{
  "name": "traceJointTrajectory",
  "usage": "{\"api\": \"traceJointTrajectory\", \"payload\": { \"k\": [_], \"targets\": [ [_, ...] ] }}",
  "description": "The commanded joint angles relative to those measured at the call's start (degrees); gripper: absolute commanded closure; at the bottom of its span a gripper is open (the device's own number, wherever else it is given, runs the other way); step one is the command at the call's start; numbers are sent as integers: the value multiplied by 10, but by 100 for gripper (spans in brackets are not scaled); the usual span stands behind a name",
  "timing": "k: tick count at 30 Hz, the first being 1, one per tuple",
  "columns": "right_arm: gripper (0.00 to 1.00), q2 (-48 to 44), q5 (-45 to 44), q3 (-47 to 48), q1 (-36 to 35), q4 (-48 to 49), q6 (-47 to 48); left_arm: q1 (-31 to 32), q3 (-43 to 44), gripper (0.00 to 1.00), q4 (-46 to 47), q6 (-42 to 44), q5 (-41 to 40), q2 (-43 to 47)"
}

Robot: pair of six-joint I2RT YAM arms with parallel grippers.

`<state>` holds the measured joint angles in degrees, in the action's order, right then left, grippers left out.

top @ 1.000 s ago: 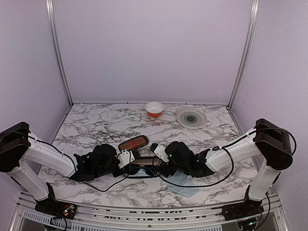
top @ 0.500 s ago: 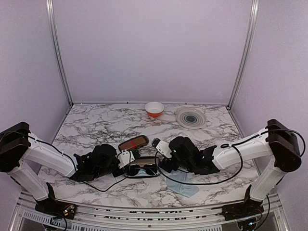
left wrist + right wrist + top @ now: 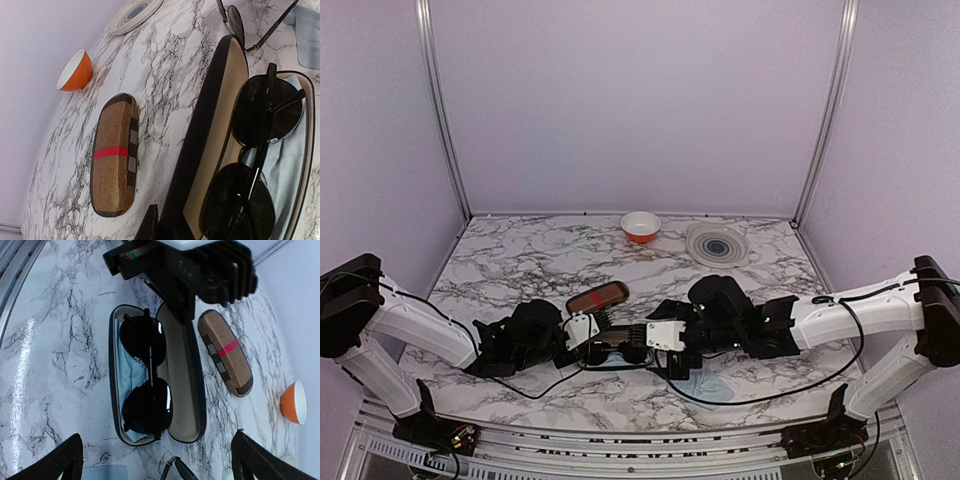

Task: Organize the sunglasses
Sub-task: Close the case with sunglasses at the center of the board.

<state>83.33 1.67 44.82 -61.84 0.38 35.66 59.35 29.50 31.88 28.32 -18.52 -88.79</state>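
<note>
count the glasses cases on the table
2. The open black case with sunglasses inside lies mid-table; the closed brown plaid case lies just beyond it. Others could be hidden.

Sunglasses (image 3: 255,165) folded inside open case (image 3: 216,125), plaid case (image 3: 114,155) beside

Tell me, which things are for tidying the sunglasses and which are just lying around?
For the job: sunglasses in the open black case; second pair outside it; plaid case.
Just lying about: orange bowl; grey plate; loose blue cloth.
</note>
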Motion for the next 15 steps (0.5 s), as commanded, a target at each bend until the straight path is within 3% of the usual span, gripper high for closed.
{"api": "traceJointTrajectory", "payload": {
  "k": [1, 15],
  "targets": [
    [0, 1, 49, -18, -9, 52, 75, 4, -7, 100, -8, 5, -5, -4],
    [0, 117, -24, 27, -9, 122, 105, 5, -11, 100, -7, 3, 1, -2]
  ]
}}
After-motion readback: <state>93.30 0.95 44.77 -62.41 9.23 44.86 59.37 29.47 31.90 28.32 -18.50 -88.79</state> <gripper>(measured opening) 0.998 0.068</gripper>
